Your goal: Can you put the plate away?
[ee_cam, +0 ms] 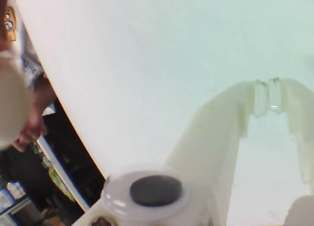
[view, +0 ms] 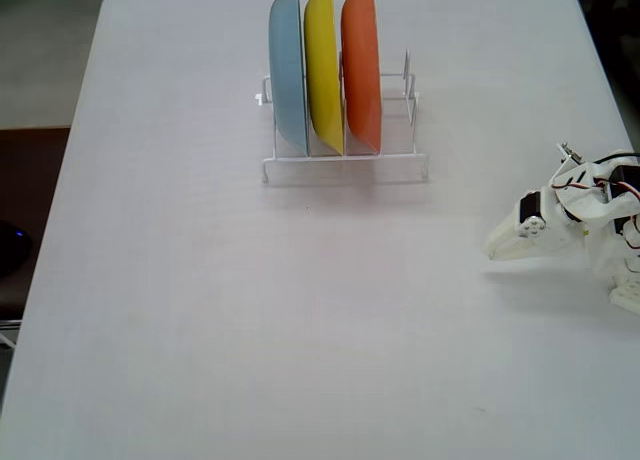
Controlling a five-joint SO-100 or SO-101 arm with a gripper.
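Hanging low near the right edge of the tabletop [view: 250, 310] in the fixed view, the gripper [view: 495, 248] points left. In the wrist view, the gripper's [ee_cam: 267, 96] clear pads [ee_cam: 261, 96] meet at their tips, clenched on nothing.

Beyond the table's edge in that view, a pale cream rounded shape, seemingly the plate [ee_cam: 11, 103], sits off the table at the frame's left side. It is next to a person's hand [ee_cam: 32, 125] and too blurred to confirm.

By the middle of the far edge, a white wire rack [view: 345, 165] holds a blue plate [view: 288, 70], a yellow plate [view: 322, 65] and an orange plate [view: 360, 65], all upright.
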